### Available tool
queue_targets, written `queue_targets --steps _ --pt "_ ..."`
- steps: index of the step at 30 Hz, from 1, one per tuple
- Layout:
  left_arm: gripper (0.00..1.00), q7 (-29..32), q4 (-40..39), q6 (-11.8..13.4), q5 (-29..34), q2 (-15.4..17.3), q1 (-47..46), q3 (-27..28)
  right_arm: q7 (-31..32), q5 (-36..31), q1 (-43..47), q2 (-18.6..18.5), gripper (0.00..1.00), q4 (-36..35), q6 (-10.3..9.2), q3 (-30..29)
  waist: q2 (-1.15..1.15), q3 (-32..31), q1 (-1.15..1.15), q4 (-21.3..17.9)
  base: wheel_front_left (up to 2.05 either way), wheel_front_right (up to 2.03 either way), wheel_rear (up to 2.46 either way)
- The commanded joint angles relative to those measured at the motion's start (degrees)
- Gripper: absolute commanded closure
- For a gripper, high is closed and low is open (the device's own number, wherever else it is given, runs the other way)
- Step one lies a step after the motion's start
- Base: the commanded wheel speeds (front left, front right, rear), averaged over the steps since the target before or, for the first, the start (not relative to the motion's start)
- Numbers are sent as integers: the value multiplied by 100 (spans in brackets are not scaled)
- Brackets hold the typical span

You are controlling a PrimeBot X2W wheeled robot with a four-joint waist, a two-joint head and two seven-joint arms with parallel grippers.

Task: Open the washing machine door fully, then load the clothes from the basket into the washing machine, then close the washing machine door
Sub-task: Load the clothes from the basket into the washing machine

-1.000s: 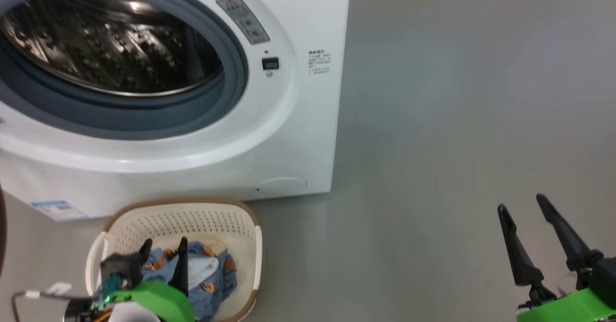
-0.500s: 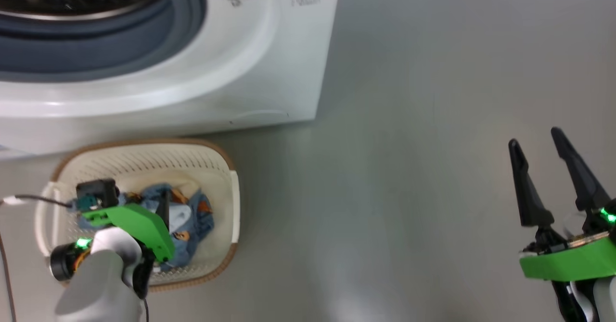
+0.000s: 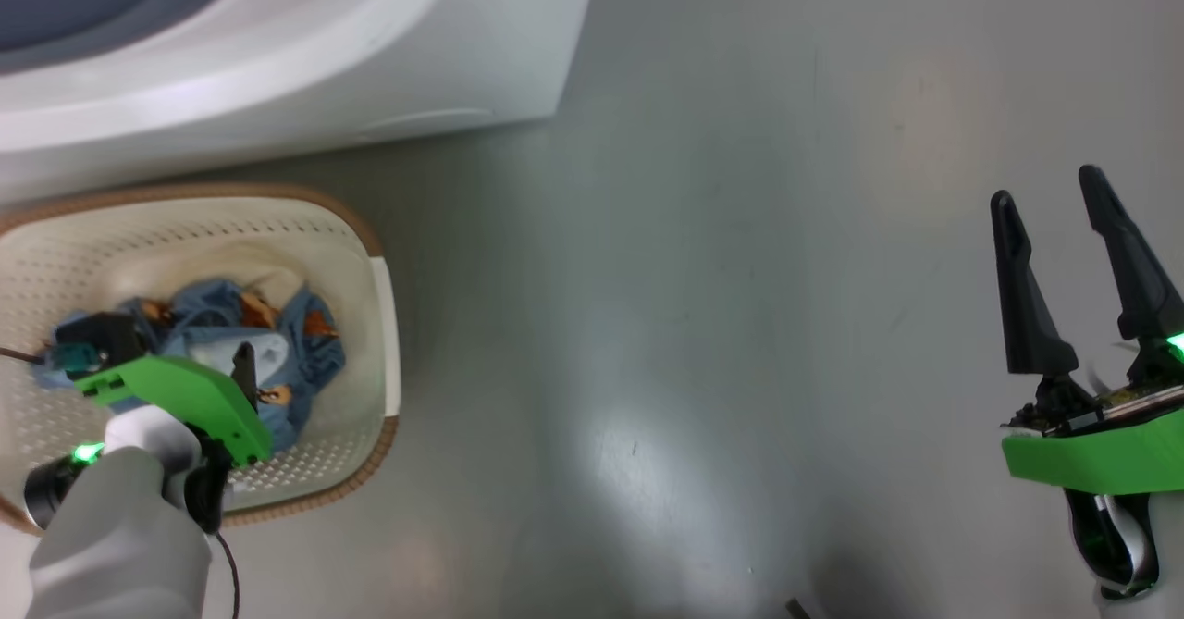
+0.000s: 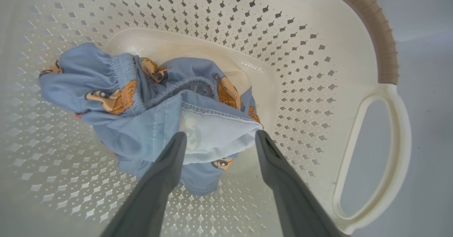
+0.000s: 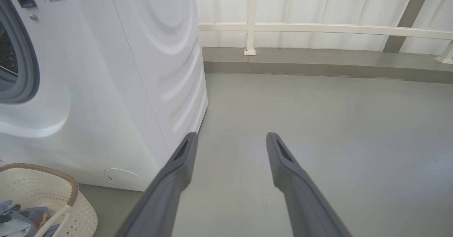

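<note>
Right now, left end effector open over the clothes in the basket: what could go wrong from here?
1. The left end effector is open, fingers straddling just the near fold of the clothes; closing here may pinch one layer and leave the rest trailing.
2. The perforated wall of the basket lies just past those fingers; pushing deeper could snag a hole and drag the basket.

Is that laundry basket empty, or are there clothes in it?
Not empty. The clothes lie bunched on the bottom of the basket, with the open left gripper poised over them.
</note>
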Motion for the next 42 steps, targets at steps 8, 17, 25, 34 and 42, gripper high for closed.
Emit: queue_targets --steps 8,17,25,34,42 --pt "0 -184 149 36 -154 324 -239 189 -27 42 -68 -144 0 -296 9 11 0 737 -1 -213 0 0 0" --pt "100 -238 287 97 -224 266 -284 167 -27 33 -64 -216 0 -311 9 -30 0 781 -1 -164 0 0 0" --pt "100 -379 343 99 -289 212 -176 147 -27 28 -21 -241 0 -281 9 -52 0 603 -1 -109 0 0 0" --pt "100 -1040 357 104 -229 165 26 27 -27 3 63 -218 0 -260 9 -98 0 281 -1 9 0 0 0" --pt "100 -1709 53 302 -46 88 417 -120 -27 -39 261 -258 0 -228 9 -151 0 -218 -1 222 0 0 0"
